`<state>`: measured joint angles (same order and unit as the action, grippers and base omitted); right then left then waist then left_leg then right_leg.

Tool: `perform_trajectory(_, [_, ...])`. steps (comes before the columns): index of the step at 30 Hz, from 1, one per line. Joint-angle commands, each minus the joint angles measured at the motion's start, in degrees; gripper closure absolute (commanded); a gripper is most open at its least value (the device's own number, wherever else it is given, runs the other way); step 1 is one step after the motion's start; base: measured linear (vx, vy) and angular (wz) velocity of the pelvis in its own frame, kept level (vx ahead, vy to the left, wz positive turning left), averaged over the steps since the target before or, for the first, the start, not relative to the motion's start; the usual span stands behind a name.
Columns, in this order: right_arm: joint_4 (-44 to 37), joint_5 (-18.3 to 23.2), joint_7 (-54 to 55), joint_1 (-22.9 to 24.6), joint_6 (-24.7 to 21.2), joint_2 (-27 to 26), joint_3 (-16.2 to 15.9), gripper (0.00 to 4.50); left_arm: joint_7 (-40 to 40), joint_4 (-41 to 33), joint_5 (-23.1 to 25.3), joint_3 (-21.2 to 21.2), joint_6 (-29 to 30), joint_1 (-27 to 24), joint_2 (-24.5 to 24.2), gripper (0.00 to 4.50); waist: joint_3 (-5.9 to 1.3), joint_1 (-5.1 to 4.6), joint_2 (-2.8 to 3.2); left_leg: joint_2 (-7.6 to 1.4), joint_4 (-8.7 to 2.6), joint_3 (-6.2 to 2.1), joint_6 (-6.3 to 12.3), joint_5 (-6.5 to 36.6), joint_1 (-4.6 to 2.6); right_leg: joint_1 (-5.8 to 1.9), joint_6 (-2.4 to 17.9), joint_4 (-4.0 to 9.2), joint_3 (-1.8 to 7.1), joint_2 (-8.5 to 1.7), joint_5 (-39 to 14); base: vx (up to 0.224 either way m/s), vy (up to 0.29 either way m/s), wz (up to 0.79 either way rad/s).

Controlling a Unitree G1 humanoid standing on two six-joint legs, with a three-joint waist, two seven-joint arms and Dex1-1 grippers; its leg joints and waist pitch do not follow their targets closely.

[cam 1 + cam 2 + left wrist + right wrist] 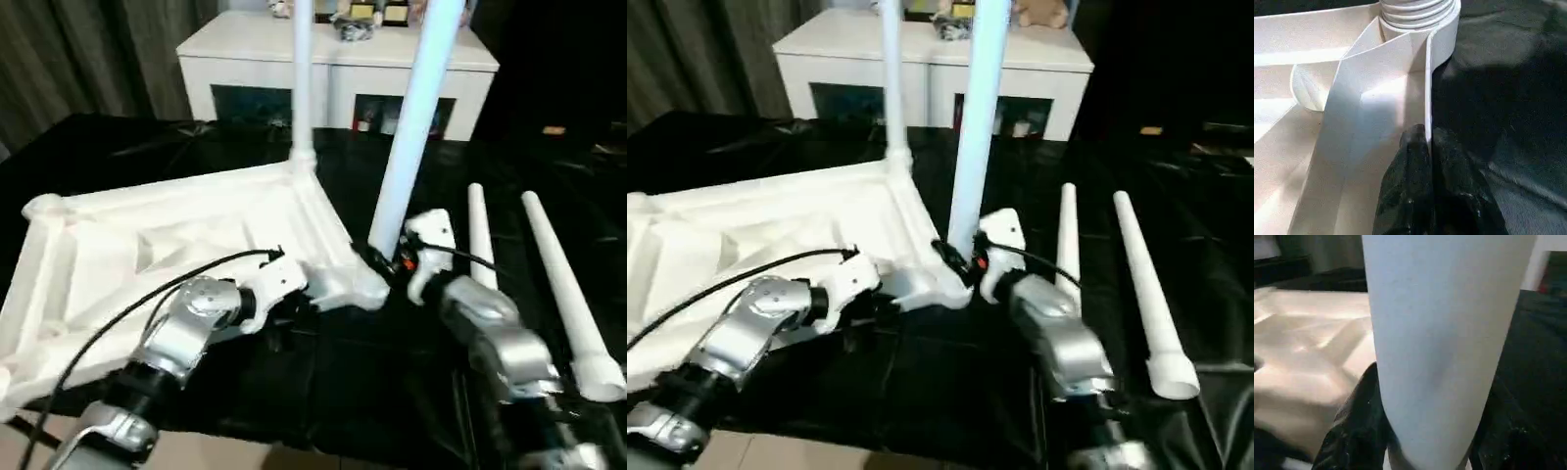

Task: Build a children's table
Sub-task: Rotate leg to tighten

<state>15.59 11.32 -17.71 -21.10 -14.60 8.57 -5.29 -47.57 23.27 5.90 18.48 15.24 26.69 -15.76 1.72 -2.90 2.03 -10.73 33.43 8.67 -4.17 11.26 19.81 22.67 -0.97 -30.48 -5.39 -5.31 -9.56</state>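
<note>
Since it's hollow white plastic, the tabletop [167,245], lying underside-up on the black cloth [392,382], looks light, stiff, slick; grab thin rims or low on a leg. Left gripper [1428,147] pinches the near-right rim; right gripper [384,262] is clamped round the near upright leg [411,127] just above its corner socket.

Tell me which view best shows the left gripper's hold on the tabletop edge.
The left wrist view: the left gripper has its black fingers pinched on the thin wall of the tabletop, below the corner socket. In the eye views the left gripper sits at that edge, the contact hidden.
</note>
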Motion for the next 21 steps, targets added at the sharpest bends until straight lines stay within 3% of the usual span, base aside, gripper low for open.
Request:
perform_trajectory(1, [13.67,-4.53,10.55,2.92,-5.1,0.22,3.78,2.66,7.38,0.45,0.24,-3.06,4.56,0.23,2.32,4.5,-0.3,-1.1,0.61,-1.71,-6.22,-2.07,-1.6,42.56,-1.52,-0.38,2.67,5.96,-0.77,-1.87,-37.73,-0.061,0.036,-0.02])
perform_trajectory(2, [14.46,-4.4,11.6,2.45,-5.08,-0.47,4.08,2.66,8.2,0.39,0.22,-3.12,5.48,0.32,3.17,4.5,0.4,-1.46,1.19,-2.45,-7.68,-2.56,-2.01,48.13,-1.49,-1.46,2.36,5.53,-2.18,-1.09,-34.27,0.0,0.0,0.0])
perform_trajectory(3, [15.83,-4.74,13.09,1.6,-4.57,-1.18,4.01,2.66,9.59,0.4,0.04,-3.38,7.09,0.68,4.74,4.5,0.72,-1.33,1.34,-3.23,-9.0,-2.53,-2.04,50.84,-0.73,-2.81,2.69,3.98,-2.55,-0.73,-30.97,-0.077,0.027,-0.02])
perform_trajectory(4, [17.49,-5.18,14.4,0.59,-3.9,-1.86,3.71,2.66,11.35,0.66,0.04,-3.55,8.28,1.29,6.45,4.5,0.8,1.9,1.27,-6.1,-13.84,-1.43,-1.16,54.82,3.53,-7.49,4.04,-7.38,0.08,-0.71,-16.54,-0.075,-0.03,0.23])
perform_trajectory(5, [20.86,-4.84,16.81,-1.53,-3.04,-3.55,4.12,2.66,13.27,1.15,0.17,-3.01,9.59,2.39,9.4,4.5,0.75,5.45,0.93,-5.1,-14.21,2.57,-0.2,51.79,1.6,-4.56,3.87,-8.76,2.24,-0.23,-15.48,-0.035,-0.125,0.26])
perform_trajectory(6, [21.88,-4.69,17.57,-2.2,-2.82,-4.07,4.29,2.66,13.84,1.33,0.19,-2.84,10.02,2.75,10.34,4.5,-0.2,3.59,-3.71,0.28,-0.64,2.02,-2.12,34.57,-6.78,4.23,-0.6,4.36,3.74,-2.83,-52.3,0.016,-0.131,0.26])
perform_trajectory(7, [22.72,-4.66,18.19,-2.78,-2.56,-4.51,4.38,2.66,14.59,1.57,0.36,-2.65,10.32,3.13,11.12,4.5,-0.2,3.59,-3.71,0.28,-0.64,2.02,-2.12,34.57,-6.78,4.23,-0.6,4.36,3.74,-2.83,-52.3,0.02,-0.12,-0.18])
perform_trajectory(8, [26.69,-4.24,20.93,-5.79,-1.46,-6.7,4.91,2.66,17.02,3.11,1.53,-0.85,10.78,5.45,14.81,4.5,-0.42,4.1,-1.96,0.6,4.07,-2.39,1.28,8.94,-0.86,-0.39,1.41,6.29,7.48,-10.3,-66.88,-0.019,-0.024,-0.21])
perform_trajectory(9, [28.1,-4.46,22.03,-7.0,-0.75,-7.26,4.72,2.66,18.15,3.84,1.58,-0.61,10.41,6.49,16.36,4.5,0.17,3.52,-2.19,-0.79,-2.16,-3.05,-2.09,15.78,1.36,-2.46,1.94,3.24,2.95,-6.21,-55.11,0.037,0.015,-0.5])
perform_trajectory(10, [29.4,-4.32,23.08,-8.1,-0.35,-7.83,4.91,2.66,19.11,4.64,1.64,-0.4,10.04,7.6,17.9,4.5,-0.4,3.93,-0.94,-0.91,-3.35,-2.82,-3.33,19.86,0.27,-2.54,2.52,3.14,2.3,-4.28,-46.08,0.037,0.063,-0.23])
perform_trajectory(11, [30.81,-4.6,24.34,-9.1,0.23,-8.33,5.3,2.66,20.2,5.15,1.74,-0.49,10.25,8.46,19.23,4.5,-0.13,3.49,-0.79,-1.41,-4.45,-3.41,-3.78,26.13,0.36,-1.57,3.06,1.87,2.34,-2.79,-38.52,0.037,0.063,-0.23])
perform_trajectory(12, [30.81,-4.6,24.34,-9.1,0.23,-8.33,5.3,2.66,20.2,5.15,1.74,-0.49,10.25,8.46,19.23,4.5,-0.79,3.56,-0.3,-1.73,-4.99,-3.23,-4.09,30.95,-1.25,-1.37,5.86,1.7,2.87,-2.46,-26.72,0.0,0.0,0.0])
perform_trajectory(13, [32.73,-4.73,25.49,-10.4,1.19,-9.01,5.97,2.66,22.02,6.19,1.32,-1.15,10.44,10.05,21.49,4.5,-0.7,3.52,-0.42,-1.34,-5.35,-2.34,-2.54,30.26,-1.22,-1.72,7.81,1.92,3.08,-2.62,-22.88,0.0,0.0,0.0])
perform_trajectory(15, [33.95,-4.71,26.11,-11.1,1.64,-9.43,6.52,2.66,22.92,6.83,1.04,-1.39,10.41,11.1,22.77,4.5,-0.68,3.58,-0.78,-1.51,-5.8,-2.05,-1.16,27.59,-0.56,-2.46,8.24,2.36,2.93,-2.98,-23.34,0.0,0.0,0.0])
perform_trajectory(17, [35.66,-4.9,26.46,-11.84,2.58,-9.67,6.92,2.66,23.6,7.42,1.14,-1.45,10.03,11.85,23.58,4.5,-0.61,3.66,-0.88,-1.55,-5.85,-1.75,-0.84,26.85,-0.43,-2.28,7.61,2.77,3.04,-3.28,-26.12,0.0,0.0,0.0])
perform_trajectory(19, [36.87,-5.18,26.47,-12.25,3.63,-9.69,7.17,2.66,23.65,7.63,1.17,-1.72,9.2,12.01,23.68,4.5,-0.84,3.67,-0.82,-1.71,-6.08,-1.71,-0.69,24.99,0.09,-2.67,7.16,2.69,3.13,-3.36,-25.12,0.0,0.0,0.0])
perform_trajectory(21, [38.06,-5.22,26.53,-12.67,4.89,-9.84,7.85,2.66,23.91,8.47,1.45,-1.89,8.54,12.4,23.36,4.5,-0.77,3.73,-0.72,-1.76,-6.07,-1.39,-0.76,24.92,-0.06,-2.24,7.65,2.71,3.43,-3.33,-24.09,0.0,0.0,0.0])
